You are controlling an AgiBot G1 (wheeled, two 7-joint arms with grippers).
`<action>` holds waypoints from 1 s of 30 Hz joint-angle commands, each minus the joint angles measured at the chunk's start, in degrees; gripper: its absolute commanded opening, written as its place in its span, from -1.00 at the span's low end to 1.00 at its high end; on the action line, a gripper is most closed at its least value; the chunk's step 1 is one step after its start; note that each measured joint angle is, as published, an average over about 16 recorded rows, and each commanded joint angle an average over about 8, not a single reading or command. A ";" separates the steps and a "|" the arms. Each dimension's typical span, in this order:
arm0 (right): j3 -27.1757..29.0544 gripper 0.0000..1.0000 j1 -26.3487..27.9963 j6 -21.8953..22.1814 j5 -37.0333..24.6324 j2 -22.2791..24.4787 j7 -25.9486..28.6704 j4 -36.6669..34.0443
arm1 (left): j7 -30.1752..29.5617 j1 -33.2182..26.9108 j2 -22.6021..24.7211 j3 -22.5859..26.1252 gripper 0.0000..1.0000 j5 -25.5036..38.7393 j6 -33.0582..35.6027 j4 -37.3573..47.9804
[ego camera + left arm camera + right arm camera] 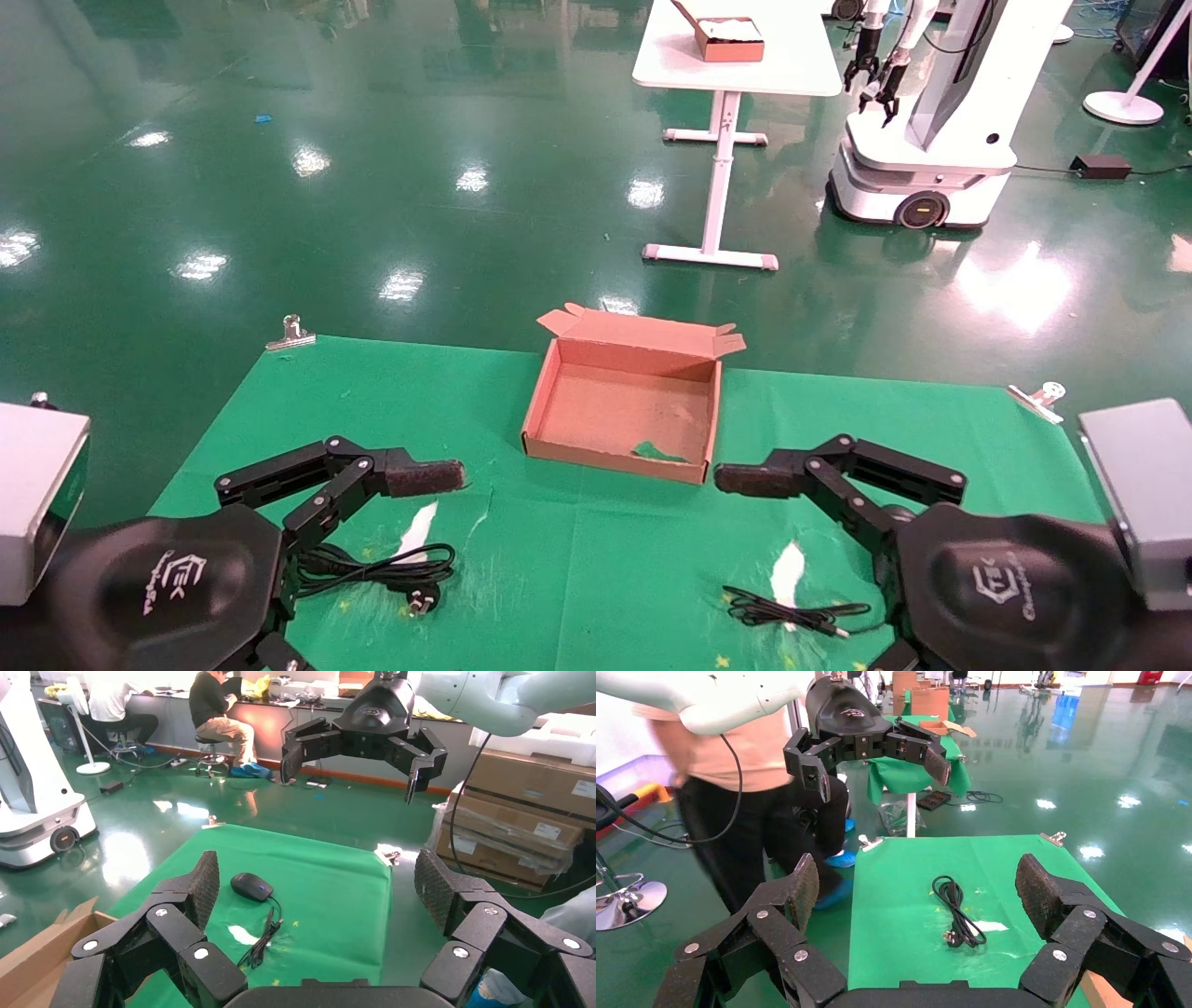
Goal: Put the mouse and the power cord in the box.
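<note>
Nearest the robot, the left hand point(438, 522) hovers above the near left part of the bench, its fingers spread wide with nothing between them. Under it the power cord point(386, 567) lies in a long loop on the green cloth point(577, 578), its pronged plug point(421, 602) pointing toward the near edge.

The right hand point(736, 531) hovers on the opposite side, above the near right part of the bench, likewise wide apart and empty. The mouse point(251, 886) rests on the cloth beneath this arm, largely hidden behind it in the head view; its thin cable point(792, 613) trails in a loose bundle toward the centre, beside a white torn patch in the cloth.

Farther back, between the two hands, the box point(622, 405) sits open on the cloth, its lid flap point(643, 332) standing up at the far wall. Inside it is bare cardboard, with a scrap of green at the near right corner. Metal clips point(291, 334) pin the cloth at the bench's far corners.

Beyond the bench, across the glossy green floor, stand a white table point(736, 56) carrying a smaller brown box and another robot point(931, 121).
</note>
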 commanded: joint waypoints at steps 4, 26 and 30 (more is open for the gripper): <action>0.00 1.00 0.00 0.00 0.00 0.00 0.00 0.00 | 0.00 0.00 0.00 0.00 1.00 0.00 0.00 0.00; -0.11 1.00 -0.07 -0.06 -0.27 0.06 -0.08 -0.20 | 0.03 0.04 -0.09 0.05 1.00 0.16 0.06 -0.04; -0.75 1.00 -0.05 -0.78 -1.76 0.22 -0.86 -1.56 | 0.64 -0.69 0.03 1.04 1.00 2.55 0.49 0.71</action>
